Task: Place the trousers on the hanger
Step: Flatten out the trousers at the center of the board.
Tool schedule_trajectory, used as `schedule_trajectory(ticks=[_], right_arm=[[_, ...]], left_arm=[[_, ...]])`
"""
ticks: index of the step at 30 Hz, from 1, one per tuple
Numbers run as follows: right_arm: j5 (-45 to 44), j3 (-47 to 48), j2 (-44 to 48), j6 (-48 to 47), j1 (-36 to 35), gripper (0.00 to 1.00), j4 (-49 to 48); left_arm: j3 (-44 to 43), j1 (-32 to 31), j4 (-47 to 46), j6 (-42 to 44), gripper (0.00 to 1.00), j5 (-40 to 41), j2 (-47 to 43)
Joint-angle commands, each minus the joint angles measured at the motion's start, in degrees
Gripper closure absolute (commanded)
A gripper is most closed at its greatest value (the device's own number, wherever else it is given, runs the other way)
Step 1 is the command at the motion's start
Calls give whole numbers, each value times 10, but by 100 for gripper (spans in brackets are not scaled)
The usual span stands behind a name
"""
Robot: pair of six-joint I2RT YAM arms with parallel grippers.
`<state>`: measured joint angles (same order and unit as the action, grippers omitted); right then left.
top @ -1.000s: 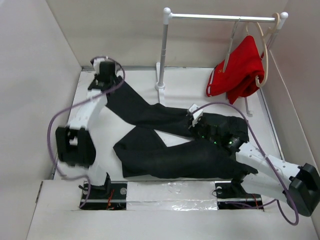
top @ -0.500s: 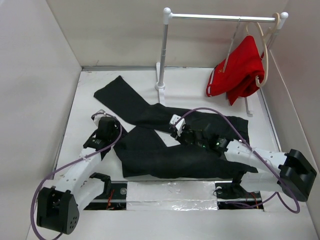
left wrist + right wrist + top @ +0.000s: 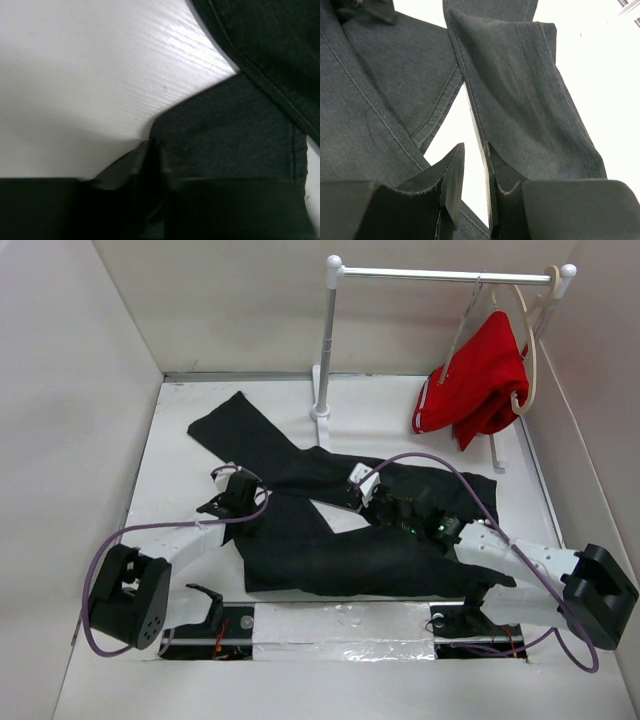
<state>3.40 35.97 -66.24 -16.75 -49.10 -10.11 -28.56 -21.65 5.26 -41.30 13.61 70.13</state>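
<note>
1. On the white table, the long black-charcoal denim trousers lie flat and spread out. The waist is toward the right side and the two legs run to the left. One leg goes up toward the far left corner, and the other lies nearer to the arm bases.
2. The left gripper is low at the left end of the nearer leg, touching the cloth at its folded edge.
3. In the left wrist camera its fingers stand almost together, and a corner of the dark cloth goes in between them. The picture is very dark there, so it only seems that they pinch this corner.
4. The right gripper is over the place where the two legs part, near the middle of the trousers.
5. In the right wrist camera its fingers have only a narrow slit between them. The white table shows through this slit and no cloth is inside. One finger is just beside the stitched edge of a leg.
6. The thin grey metal hanger with a hook hangs on the white rail at the far right, well apart from the trousers.
7. A bright red garment hangs from the same rail, with a thicker cream-beige hanger at its right side.
</note>
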Motion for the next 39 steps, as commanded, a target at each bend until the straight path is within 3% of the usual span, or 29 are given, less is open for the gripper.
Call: schedule_trajectory(ticks=[1,5,12,15,20,23,24,26,28,31,33,39], right_arm=[[0,-1,-5,-1,6,72,-42],[-1,-5,1,1,11,72,-44],[-8,-9,-14,9,27,72,-47],[-8,-10,-17,21,40,72,-48],[-15,-18,-17,23,45,72,-51],[-23,-20,-21,27,58,72,-47],[-23,-22,-21,28,58,72,-47],[-20,-23,-19,30,58,81,-47],[-16,-21,-20,30,58,97,-48],[-7,-11,-20,30,58,100,-37],[-15,-8,-13,30,49,100,-27],[-58,-13,26,34,43,98,0]], left_arm=[[-10,-22,-1,-11,97,20,17],[-35,-22,54,-23,100,71,-59],[-130,-27,243,-63,100,174,-313],[-167,-27,252,-69,100,204,-362],[-180,-27,209,-71,100,216,-296],[-146,-27,135,-77,100,209,-249],[-129,-27,99,-77,95,214,-235],[-121,-27,65,-75,90,236,-172],[-155,-27,38,-51,85,272,-79],[-255,-27,49,-32,82,261,53],[-306,-44,34,-20,85,225,97],[-326,-163,-16,-40,86,158,142]])
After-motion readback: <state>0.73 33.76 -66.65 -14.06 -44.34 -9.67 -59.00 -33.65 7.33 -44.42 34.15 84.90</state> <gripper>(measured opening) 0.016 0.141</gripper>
